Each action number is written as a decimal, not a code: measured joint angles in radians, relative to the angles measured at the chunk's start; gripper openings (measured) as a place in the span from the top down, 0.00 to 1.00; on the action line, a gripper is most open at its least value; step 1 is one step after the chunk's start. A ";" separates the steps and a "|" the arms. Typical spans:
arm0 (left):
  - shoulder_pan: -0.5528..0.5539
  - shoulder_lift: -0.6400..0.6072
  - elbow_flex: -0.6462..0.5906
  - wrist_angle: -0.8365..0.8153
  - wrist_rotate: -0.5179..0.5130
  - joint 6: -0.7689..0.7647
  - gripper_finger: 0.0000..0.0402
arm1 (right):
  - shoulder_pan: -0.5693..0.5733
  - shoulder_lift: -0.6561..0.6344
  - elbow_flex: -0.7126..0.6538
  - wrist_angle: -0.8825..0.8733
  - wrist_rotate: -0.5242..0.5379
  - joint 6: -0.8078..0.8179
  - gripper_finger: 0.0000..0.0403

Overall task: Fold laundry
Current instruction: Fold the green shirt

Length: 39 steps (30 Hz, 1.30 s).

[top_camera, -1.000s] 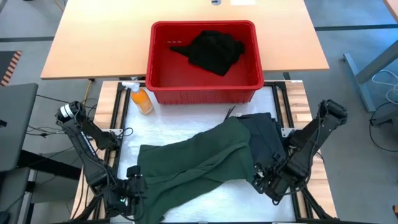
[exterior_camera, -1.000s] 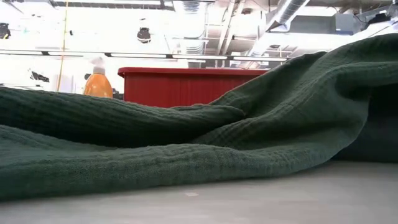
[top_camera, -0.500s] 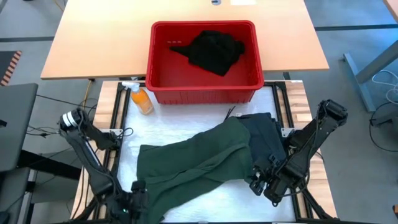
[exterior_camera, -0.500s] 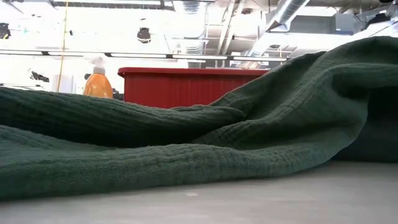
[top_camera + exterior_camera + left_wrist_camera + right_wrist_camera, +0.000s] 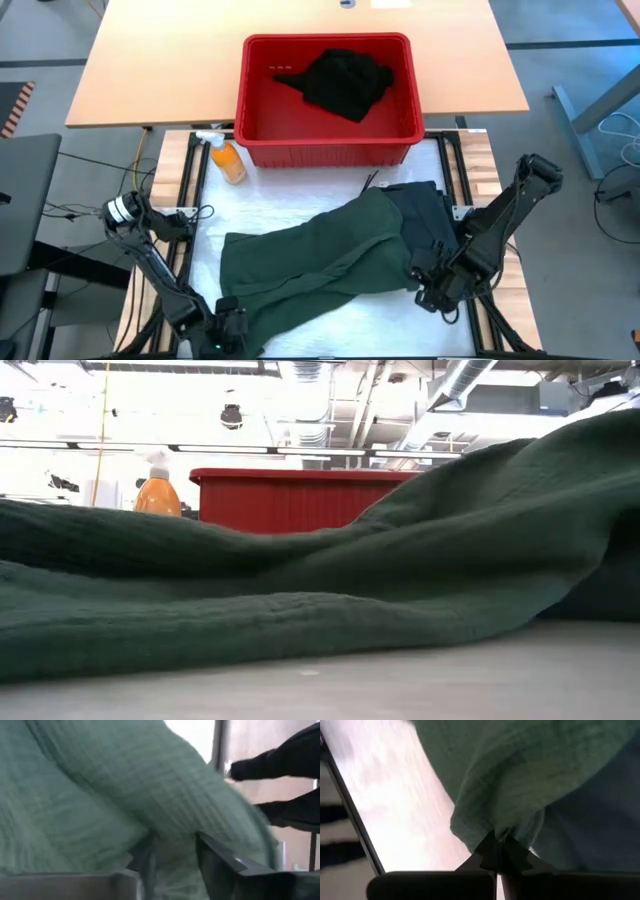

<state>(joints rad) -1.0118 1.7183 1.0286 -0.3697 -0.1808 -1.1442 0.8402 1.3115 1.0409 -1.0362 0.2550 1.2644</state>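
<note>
The right gripper (image 5: 497, 851), wide apart a second ago, is now pinching the green shirt (image 5: 310, 265); the left gripper (image 5: 172, 860) is narrowing around its near-edge hem

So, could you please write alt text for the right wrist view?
The right gripper is shut on a bunched edge of the green garment, which hangs above the white table surface. Darker cloth lies beside the green.
</note>
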 joint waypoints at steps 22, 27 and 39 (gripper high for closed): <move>0.000 0.034 0.022 -0.190 0.159 -0.002 1.00 | -0.136 -0.088 0.065 -0.262 -0.411 -0.435 0.89; -0.011 0.034 0.039 -0.194 0.178 0.003 1.00 | -0.138 -0.062 0.065 -0.294 -0.442 -0.430 0.82; -0.092 0.034 0.160 -0.357 0.227 0.070 1.00 | -0.192 -0.163 0.129 -0.381 -0.382 -0.375 0.63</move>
<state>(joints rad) -1.1035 1.7519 1.1882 -0.7263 0.0465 -1.0743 0.6483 1.1482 1.1695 -1.4171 -0.1269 0.8890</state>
